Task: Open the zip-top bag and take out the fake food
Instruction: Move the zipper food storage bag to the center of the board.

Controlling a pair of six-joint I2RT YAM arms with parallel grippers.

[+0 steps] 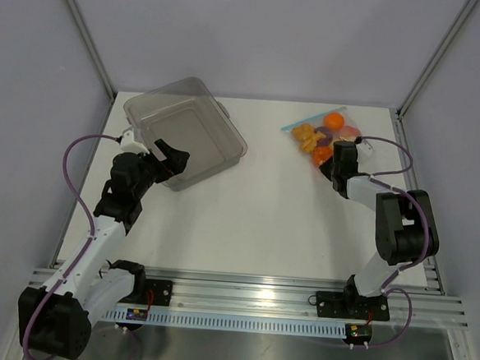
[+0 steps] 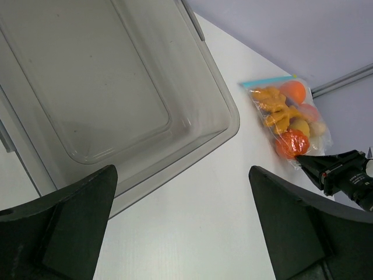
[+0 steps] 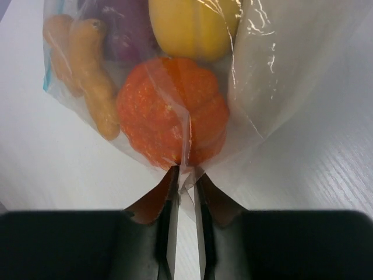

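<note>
The zip-top bag (image 1: 324, 133) lies at the far right of the table, its light-blue zip strip on the far side. Fake food fills it: an orange pumpkin (image 3: 169, 111), a yellow piece (image 3: 192, 23), orange-brown pieces (image 3: 93, 70) and a purple one. My right gripper (image 3: 185, 175) is at the bag's near corner, jaws almost together, with a fold of its plastic pinched between the tips. It also shows as the right gripper (image 2: 304, 160) in the left wrist view, touching the bag (image 2: 288, 125). My left gripper (image 2: 182, 170) hangs wide open above the tub's near corner.
A rigid clear tub (image 1: 227, 121) stands empty at the back left, turned at an angle, its near corner under my left gripper (image 1: 172, 155). The tub fills the upper left of the left wrist view. White table lies between tub and bag. Grey walls enclose the table.
</note>
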